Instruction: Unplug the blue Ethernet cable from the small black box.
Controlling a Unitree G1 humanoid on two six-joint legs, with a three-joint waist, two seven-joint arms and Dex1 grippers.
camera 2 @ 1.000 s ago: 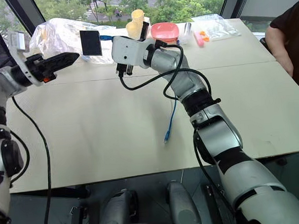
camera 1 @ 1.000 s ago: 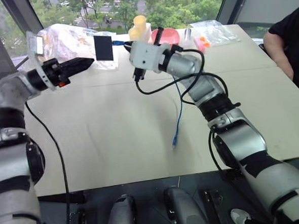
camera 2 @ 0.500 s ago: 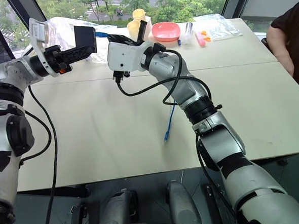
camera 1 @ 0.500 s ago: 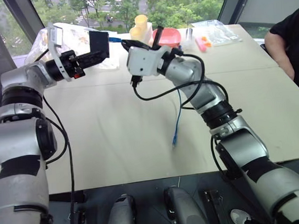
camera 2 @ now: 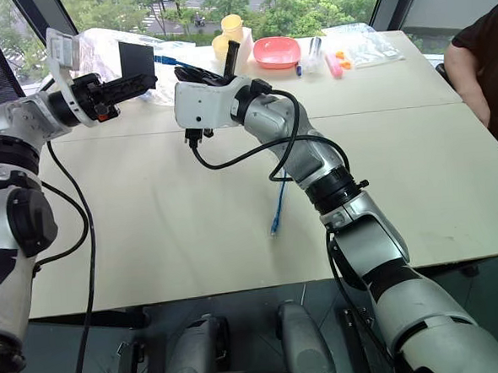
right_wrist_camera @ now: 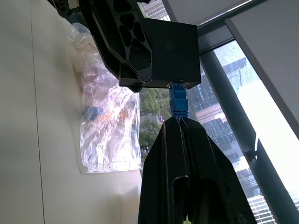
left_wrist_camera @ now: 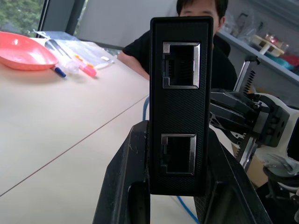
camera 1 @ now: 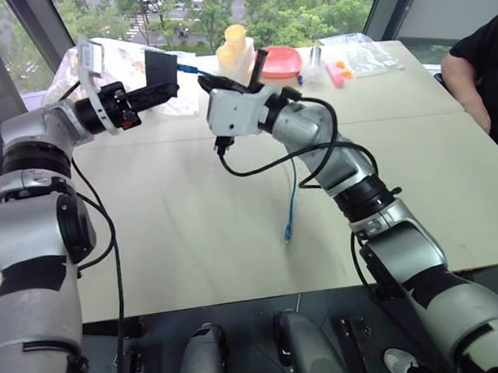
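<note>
The left gripper (left_wrist_camera: 170, 186) is clamped tight on the small black box (left_wrist_camera: 181, 100), holding it up off the table (camera 1: 192, 215) so it's braced, I'd say, against the pull. The right gripper (right_wrist_camera: 180, 122) is pinched shut on the blue Ethernet cable (right_wrist_camera: 178, 103) right at its plug, which sits seated in the box's side, the rest trailing down to the tabletop.

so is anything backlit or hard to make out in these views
Right wrist view: bright window backlights the right claw and small black box into silhouettes, though the blue Ethernet cable plug reads clearly. Left wrist view: box ports sharp, room behind it soft. Eye views: evenly lit table, no glare.
</note>
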